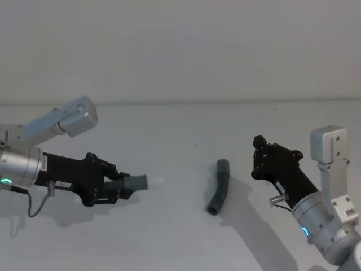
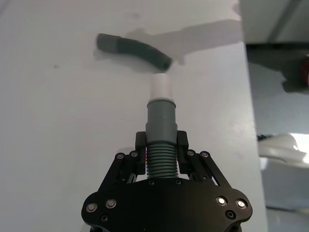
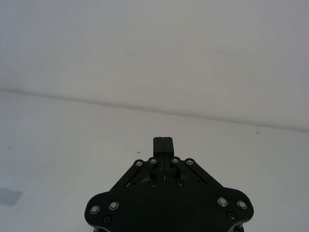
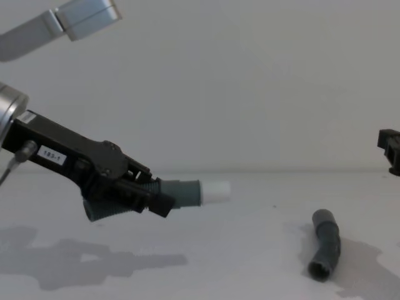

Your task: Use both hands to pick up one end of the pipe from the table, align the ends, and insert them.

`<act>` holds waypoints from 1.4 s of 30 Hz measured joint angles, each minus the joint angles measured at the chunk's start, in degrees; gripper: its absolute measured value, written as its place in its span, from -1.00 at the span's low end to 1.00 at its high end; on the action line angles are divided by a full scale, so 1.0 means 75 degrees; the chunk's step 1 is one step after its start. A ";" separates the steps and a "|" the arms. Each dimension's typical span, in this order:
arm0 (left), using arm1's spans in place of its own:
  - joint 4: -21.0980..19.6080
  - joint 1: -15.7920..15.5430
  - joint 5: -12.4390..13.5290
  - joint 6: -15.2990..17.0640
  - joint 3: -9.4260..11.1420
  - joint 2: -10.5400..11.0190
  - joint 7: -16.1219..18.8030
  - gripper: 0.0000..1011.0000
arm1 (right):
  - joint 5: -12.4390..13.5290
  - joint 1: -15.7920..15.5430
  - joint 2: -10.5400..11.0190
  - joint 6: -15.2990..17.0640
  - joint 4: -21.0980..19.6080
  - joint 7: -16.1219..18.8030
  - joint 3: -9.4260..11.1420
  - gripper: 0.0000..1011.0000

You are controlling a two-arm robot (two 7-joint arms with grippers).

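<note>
Gripping one pipe piece (image 1: 134, 183) by its ribbed part (image 2: 161, 162), the left gripper (image 1: 121, 186) is clenched on it at the left side of the worktop (image 1: 169, 243). The piece sticks out forward from between the fingers (image 2: 182, 141): first the smooth grey cuff (image 4: 184, 192), then the narrower white tip (image 4: 216, 191), which points toward the robot's right. From the chest view the held piece is lifted clear of the worktop, nearly level, and its shadow falls on the white surface underneath.

The second pipe piece (image 1: 219, 194) lies flat on the worktop to the right of centre, well apart from the white tip. It is dark grey and gently bent, with one end toward the robot and the other toward the back. The near end is a round hollow socket (image 4: 319, 270), its opening facing the chest camera. Nothing touches this piece.

The right gripper (image 1: 258, 141) hangs near the right side of that lying piece, apart from it and higher than it. In the right wrist view its two fingers (image 3: 158, 145) are pressed together with nothing between them, and they point toward the back of the worktop and the pale wall behind.
</note>
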 joint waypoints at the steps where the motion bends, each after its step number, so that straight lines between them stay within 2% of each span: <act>1: 0.0063 -0.0095 0.0014 -0.0068 0.0066 0.0019 -0.0162 -0.35 | 0.0000 0.0000 0.0000 0.0000 0.0000 0.0000 0.0000 -1.00; 2: 0.0063 -0.0095 0.0014 -0.0068 0.0066 0.0019 -0.0162 -0.35 | 0.0000 0.0000 0.0000 0.0000 0.0000 0.0000 0.0000 -1.00; 8: 0.0442 -0.0520 0.0078 -0.0421 0.0381 0.0033 -0.0928 -0.35 | 0.0000 0.0000 0.0000 0.0000 0.0000 0.0000 0.0000 -1.00; 16: 0.0770 -0.0790 0.0096 -0.0676 0.0595 -0.0026 -0.1368 -0.35 | 0.0000 0.0000 0.0000 0.0000 0.0000 0.0000 0.0000 -1.00; 36: 0.1083 -0.1018 0.0069 -0.0926 0.0790 -0.0069 -0.1582 -0.35 | 0.0000 0.0001 -0.0003 0.0007 -0.0005 0.0000 0.0000 -1.00; 40: 0.1104 -0.1034 0.0063 -0.0948 0.0807 -0.0073 -0.1592 -0.35 | 0.0003 0.0015 -0.0005 0.0176 -0.0093 0.0001 -0.0002 -1.00; 42: 0.1114 -0.1043 0.0061 -0.0957 0.0813 -0.0074 -0.1595 -0.35 | 0.0009 0.0039 -0.0003 0.0396 -0.0195 0.0000 -0.0017 -1.00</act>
